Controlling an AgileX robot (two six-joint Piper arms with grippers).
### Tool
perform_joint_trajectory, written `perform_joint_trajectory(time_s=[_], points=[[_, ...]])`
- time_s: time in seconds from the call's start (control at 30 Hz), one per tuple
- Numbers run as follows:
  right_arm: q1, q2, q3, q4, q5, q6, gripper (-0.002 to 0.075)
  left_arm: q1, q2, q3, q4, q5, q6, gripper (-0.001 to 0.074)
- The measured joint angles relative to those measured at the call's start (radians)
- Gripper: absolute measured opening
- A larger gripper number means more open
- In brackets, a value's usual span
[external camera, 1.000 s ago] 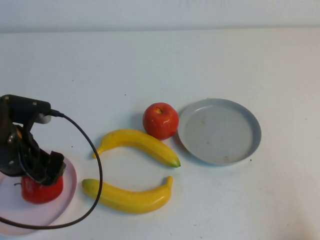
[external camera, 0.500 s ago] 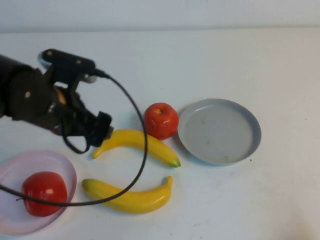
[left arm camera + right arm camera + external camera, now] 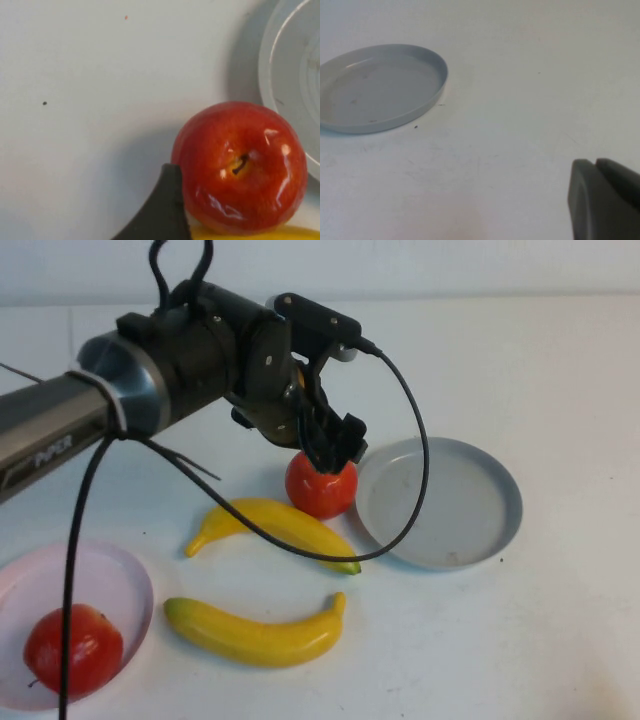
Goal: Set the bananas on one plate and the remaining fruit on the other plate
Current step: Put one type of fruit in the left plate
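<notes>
Swinging over from the translucent pink plate (image 3: 75, 585), where one shiny red apple (image 3: 72, 650) now sits released, the left gripper (image 3: 328, 443) hovers over the second round red apple (image 3: 320, 486); high view doesn't show its opening. Two yellow plastic bananas (image 3: 275, 528) (image 3: 255, 630) untouched, nearer one touching that apple, grey-blue plate (image 3: 440, 502) beside. Left wrist: one fingertip (image 3: 162, 210) alongside apple, not gripping. Right wrist: right gripper (image 3: 605, 200) parked, opening unclear.

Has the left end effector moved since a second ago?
Yes. The left end effector went from the pink plate to the apple beside the grey plate.
</notes>
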Motion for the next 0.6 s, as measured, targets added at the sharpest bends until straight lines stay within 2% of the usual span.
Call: perform_joint_trajectory(time_s=[0.6], points=[[0.000,0.000,0.000,0.000,0.000,0.000,-0.0015,0.010,0.183,-0.118,-0.026,0.000,0.043,0.0669]])
